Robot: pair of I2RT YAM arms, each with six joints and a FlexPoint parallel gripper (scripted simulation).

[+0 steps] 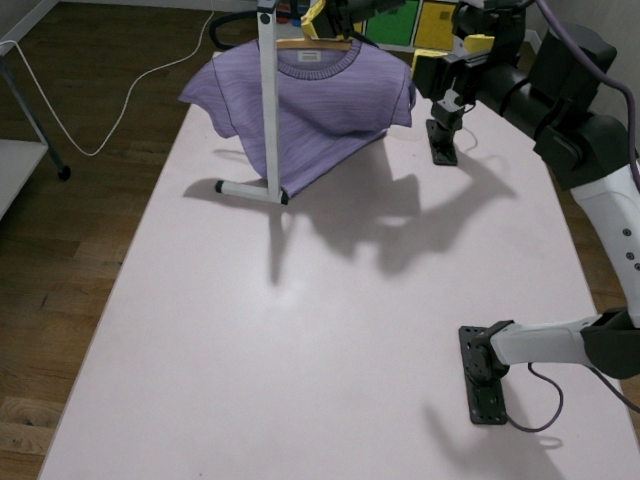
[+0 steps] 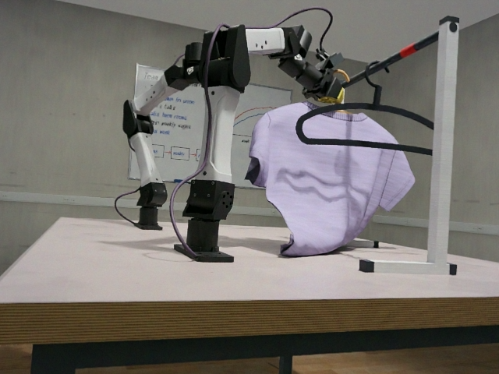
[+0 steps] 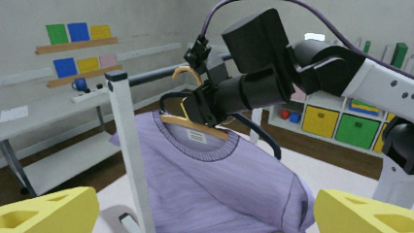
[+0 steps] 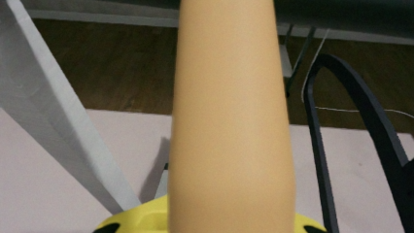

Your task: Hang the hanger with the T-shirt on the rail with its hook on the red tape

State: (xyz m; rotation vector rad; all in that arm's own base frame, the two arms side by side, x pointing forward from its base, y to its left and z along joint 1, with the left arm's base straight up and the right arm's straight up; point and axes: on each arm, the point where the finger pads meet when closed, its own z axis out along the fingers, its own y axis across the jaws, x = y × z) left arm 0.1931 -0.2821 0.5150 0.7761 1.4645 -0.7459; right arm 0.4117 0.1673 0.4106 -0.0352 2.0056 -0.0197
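Note:
The purple T-shirt (image 1: 330, 103) (image 2: 318, 160) (image 3: 194, 180) is on the wooden hanger (image 1: 338, 44) (image 3: 214, 130), its lower hem skewed and close to the table. My right gripper (image 1: 309, 28) (image 2: 339, 97) is shut on this hanger's neck, which fills the right wrist view. The hanger's hook (image 2: 342, 74) (image 3: 189, 70) stands up beside the rail (image 2: 391, 61) (image 3: 151, 78); I cannot tell whether it is over it. Red tape (image 2: 408, 50) lies beyond the black hanger, near the post in the exterior view. My left gripper (image 1: 454, 49) (image 3: 206, 198) is open and empty, beside the T-shirt.
A black hanger (image 2: 362, 142) (image 3: 267, 138) hangs on the rail between the T-shirt and the tape. The rack's white posts (image 1: 269, 113) (image 2: 441, 160) stand on narrow feet. The T-shirt's lower corner is close to one foot (image 1: 245, 190). The arms are close together.

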